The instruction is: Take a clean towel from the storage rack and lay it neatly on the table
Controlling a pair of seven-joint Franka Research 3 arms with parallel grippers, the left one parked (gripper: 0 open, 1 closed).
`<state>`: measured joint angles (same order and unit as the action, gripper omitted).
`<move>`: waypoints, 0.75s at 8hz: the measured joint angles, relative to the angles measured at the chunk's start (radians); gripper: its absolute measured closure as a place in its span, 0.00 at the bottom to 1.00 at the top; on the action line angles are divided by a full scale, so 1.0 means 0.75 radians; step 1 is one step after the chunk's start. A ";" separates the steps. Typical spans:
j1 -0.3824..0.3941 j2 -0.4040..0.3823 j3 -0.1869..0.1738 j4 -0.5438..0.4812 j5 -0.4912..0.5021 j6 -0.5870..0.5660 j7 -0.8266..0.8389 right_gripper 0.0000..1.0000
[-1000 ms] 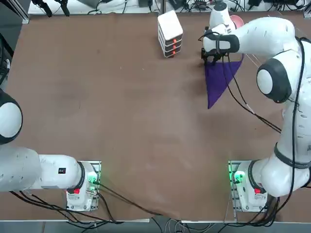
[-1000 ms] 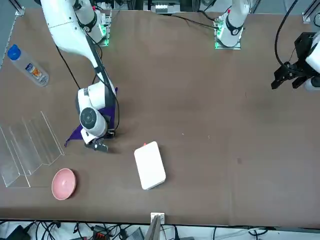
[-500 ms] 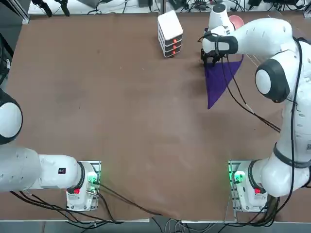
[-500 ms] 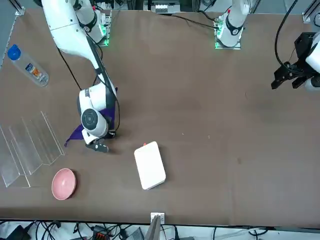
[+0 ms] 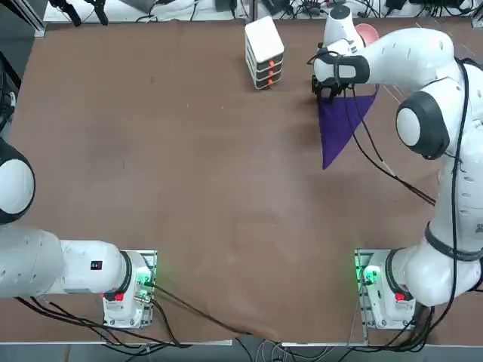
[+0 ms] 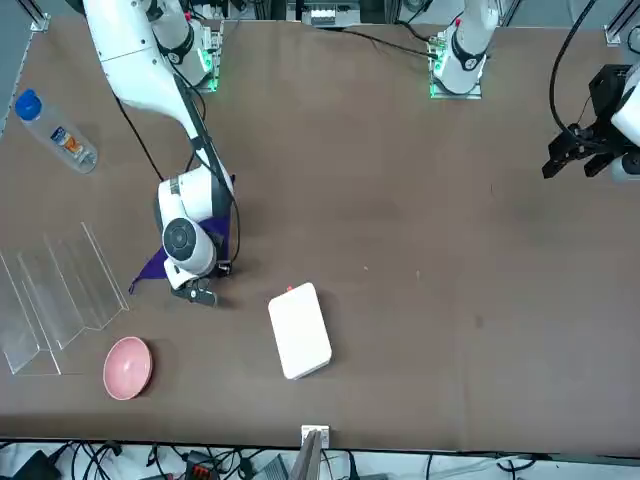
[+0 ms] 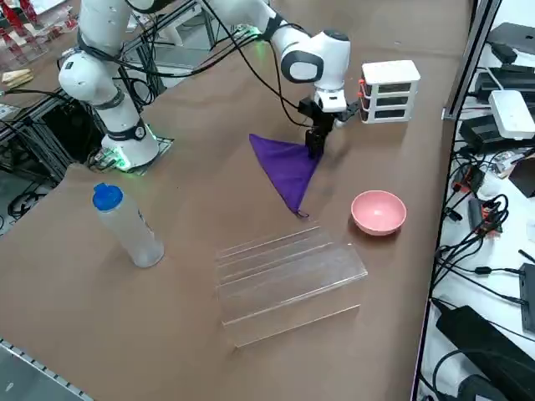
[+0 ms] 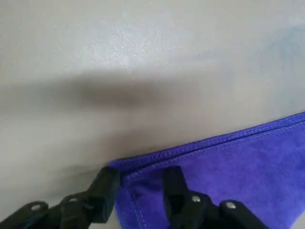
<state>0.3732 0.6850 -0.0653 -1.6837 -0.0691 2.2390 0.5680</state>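
**Fingers closing at the towel's corner**

The right gripper (image 8: pixel 138 191) is low on the table (image 5: pixel 189 166), fingers narrower than a second ago, straddling the purple towel (image 5: pixel 336 124) corner without pinching yet. Cloth lies folded, off the rack (image 7: pixel 288 276); spreading remains.

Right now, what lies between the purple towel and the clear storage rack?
Nothing: in the right side view, only bare table separates the towel from the storage rack. The pink bowl sits off to one side. The right pincer is at the towel's far corner.
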 joint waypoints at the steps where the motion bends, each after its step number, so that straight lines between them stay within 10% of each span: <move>1: 0.000 0.000 0.000 0.004 0.000 -0.008 0.000 0.52; 6: 0.006 0.000 0.000 0.010 0.000 -0.037 0.017 0.60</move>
<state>0.3780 0.6851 -0.0651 -1.6766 -0.0692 2.2115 0.5805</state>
